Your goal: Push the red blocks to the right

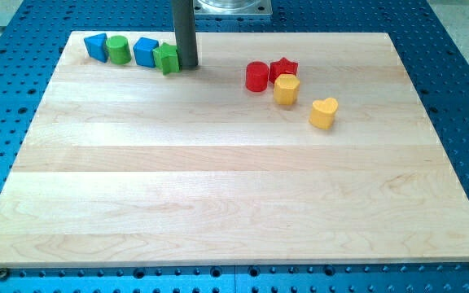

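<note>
A red cylinder (256,76) and a red star (284,67) sit side by side near the view's top, right of centre. A yellow block (287,89) touches them from below. My tip (188,66) rests on the board at the view's top, well to the left of the red blocks. It stands right beside a green block (168,59).
A yellow heart (324,112) lies right of and below the red blocks. A row along the top left holds a blue block (96,46), a green cylinder (119,50) and a blue block (145,51). The wooden board (234,187) ends at blue perforated table on all sides.
</note>
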Available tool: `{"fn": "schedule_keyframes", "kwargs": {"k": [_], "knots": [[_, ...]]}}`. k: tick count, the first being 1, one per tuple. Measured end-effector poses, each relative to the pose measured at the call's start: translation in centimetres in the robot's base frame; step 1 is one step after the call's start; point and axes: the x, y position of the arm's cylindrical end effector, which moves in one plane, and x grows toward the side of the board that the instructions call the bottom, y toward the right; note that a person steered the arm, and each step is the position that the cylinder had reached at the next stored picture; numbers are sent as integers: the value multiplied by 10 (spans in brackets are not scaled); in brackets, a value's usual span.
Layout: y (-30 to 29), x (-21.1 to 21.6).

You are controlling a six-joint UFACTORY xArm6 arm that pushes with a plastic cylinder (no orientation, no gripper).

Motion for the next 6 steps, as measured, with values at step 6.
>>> {"fn": "schedule_keyframes", "kwargs": {"k": [6], "knots": [[39, 21]]}}
